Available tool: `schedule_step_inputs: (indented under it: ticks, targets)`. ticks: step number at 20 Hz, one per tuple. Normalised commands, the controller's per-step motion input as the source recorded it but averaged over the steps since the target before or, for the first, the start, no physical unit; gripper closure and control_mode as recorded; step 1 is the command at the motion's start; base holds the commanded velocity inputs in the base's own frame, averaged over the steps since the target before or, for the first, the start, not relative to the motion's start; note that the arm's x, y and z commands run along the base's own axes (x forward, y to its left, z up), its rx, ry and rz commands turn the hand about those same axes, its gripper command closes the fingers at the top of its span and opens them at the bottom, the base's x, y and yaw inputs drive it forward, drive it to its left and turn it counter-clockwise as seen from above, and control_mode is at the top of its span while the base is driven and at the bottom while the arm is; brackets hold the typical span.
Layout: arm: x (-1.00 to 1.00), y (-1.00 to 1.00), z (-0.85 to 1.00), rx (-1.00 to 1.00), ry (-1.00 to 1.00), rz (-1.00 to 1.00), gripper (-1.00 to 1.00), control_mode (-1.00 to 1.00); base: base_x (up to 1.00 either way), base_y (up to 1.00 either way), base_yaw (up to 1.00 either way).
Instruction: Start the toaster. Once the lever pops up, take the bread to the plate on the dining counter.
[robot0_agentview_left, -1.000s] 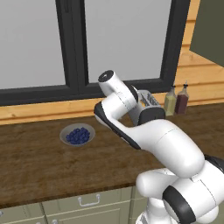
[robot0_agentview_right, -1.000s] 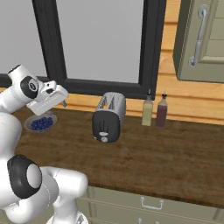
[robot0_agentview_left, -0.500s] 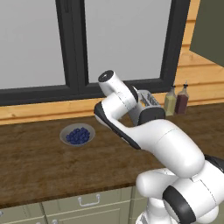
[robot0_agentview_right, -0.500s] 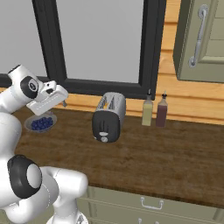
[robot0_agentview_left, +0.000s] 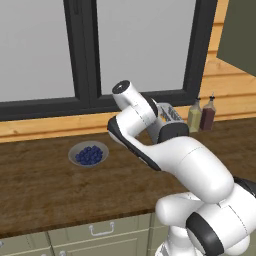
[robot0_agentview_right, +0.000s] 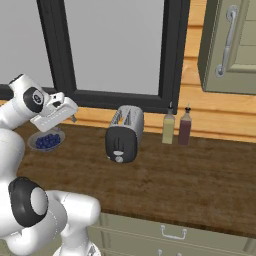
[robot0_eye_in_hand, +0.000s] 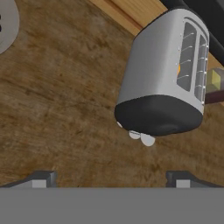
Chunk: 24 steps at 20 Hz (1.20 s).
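Note:
The silver-grey toaster (robot0_agentview_right: 125, 134) stands on the wooden worktop by the window, its dark end panel with a pale knob (robot0_eye_in_hand: 147, 139) facing the room. In the hand view the toaster (robot0_eye_in_hand: 162, 78) lies ahead and to the right, and a sliver of tan-orange bread (robot0_eye_in_hand: 178, 69) shows in one slot. My gripper (robot0_eye_in_hand: 110, 179) is open with nothing between its fingertips (robot0_eye_in_hand: 41, 178). It hovers above the worktop, left of the toaster and apart from it (robot0_agentview_right: 60, 117). In the left base view the arm covers part of the toaster (robot0_agentview_left: 171, 115). The plate and the dining counter are out of view.
A grey bowl of blueberries (robot0_agentview_left: 89, 154) sits on the worktop (robot0_agentview_right: 190, 175) left of the toaster, below the hand (robot0_agentview_right: 46, 141). Two condiment bottles (robot0_agentview_right: 168, 127) (robot0_agentview_right: 184, 126) stand right of the toaster against the wooden sill. A wall cabinet (robot0_agentview_right: 230, 45) hangs at upper right.

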Motion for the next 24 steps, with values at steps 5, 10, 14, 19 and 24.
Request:
schedule_step_inputs:
  ticks: [5,10,14,19,24]
  targets:
    - [0.00,0.00,0.00,0.00,0.00,0.00,-1.00,-1.00,0.00,0.00,0.00]
    - [0.00,0.00,0.00,0.00,0.00,0.00,-1.00,-1.00,0.00,0.00,0.00]
    - [0.00,0.00,0.00,0.00,0.00,0.00,-1.00,-1.00,0.00,0.00,0.00]
    - [0.00,0.00,0.00,0.00,0.00,0.00,-1.00,-1.00,0.00,0.00,0.00]
    - [0.00,0.00,0.00,0.00,0.00,0.00,-1.00,-1.00,0.00,0.00,0.00]
